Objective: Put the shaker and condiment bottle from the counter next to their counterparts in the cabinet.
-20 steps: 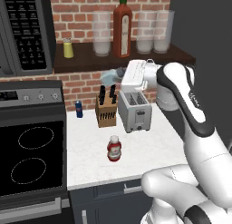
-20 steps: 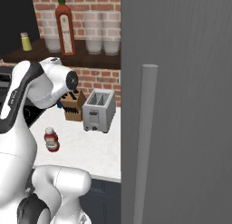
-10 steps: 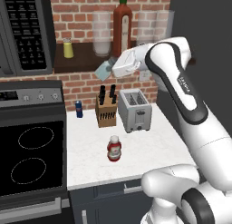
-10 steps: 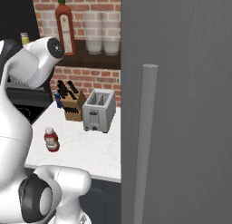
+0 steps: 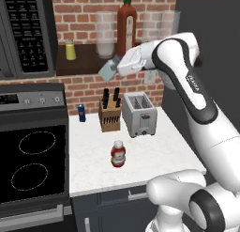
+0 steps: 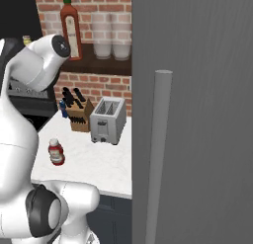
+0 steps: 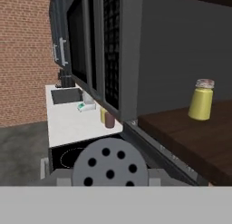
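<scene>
The white arm holds the small pale blue-grey translucent shaker (image 5: 108,69) with its grey perforated cap up in the air, tilted, just in front of the dark brown wooden open shelf (image 5: 82,64) with the red brick back wall. The claw (image 5: 117,68) is closed around the shaker's cap end. In the hand view the grey cap (image 7: 110,166) sits at the bottom edge, pointing back towards the hand camera. That pose suits a sideways carry toward the small yellow shaker with a pale cap (image 5: 70,50), which stands at the left end of the shelf, well apart from the held one. To stand beside it, the held shaker likely needs to travel further left and be turned upright before release.

The small squat red bottle with white cap and label band (image 5: 117,154) stands on the white table (image 5: 159,142), in front of the wooden knife block (image 5: 109,114) and the silver toaster (image 5: 138,114). Its tall red-brown counterpart with a green cap (image 5: 126,25) stands on the shelf between clear glass jars (image 5: 105,36).
</scene>
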You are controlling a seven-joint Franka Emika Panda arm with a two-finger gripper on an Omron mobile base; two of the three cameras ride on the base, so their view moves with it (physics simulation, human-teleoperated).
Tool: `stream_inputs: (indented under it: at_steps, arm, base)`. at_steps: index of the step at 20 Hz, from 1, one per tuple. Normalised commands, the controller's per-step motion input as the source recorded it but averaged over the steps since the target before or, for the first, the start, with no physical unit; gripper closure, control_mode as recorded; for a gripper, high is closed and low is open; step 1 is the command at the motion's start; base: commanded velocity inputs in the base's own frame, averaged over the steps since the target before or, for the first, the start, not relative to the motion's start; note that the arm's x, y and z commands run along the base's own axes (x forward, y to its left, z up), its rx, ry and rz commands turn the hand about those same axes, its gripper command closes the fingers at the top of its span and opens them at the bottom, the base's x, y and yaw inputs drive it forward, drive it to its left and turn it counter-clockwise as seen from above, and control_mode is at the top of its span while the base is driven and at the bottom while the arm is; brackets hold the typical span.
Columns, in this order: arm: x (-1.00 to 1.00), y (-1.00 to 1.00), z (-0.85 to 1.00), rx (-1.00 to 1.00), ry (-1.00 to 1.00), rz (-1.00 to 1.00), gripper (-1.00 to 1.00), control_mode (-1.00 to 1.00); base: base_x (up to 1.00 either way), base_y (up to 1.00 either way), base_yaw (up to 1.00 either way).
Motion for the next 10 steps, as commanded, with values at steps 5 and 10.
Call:
stream_inputs:
  at_steps: [5,10]
  arm:
    - [0.14,0.00,0.23,-0.05,0.03,-0.07,1.00,-1.00]
    - [0.24,0.00,0.26,-0.04,0.03,-0.17,1.00,-1.00]
  base:
    - [0.00,0.00,0.00]
    - [0.00,0.00,0.00]
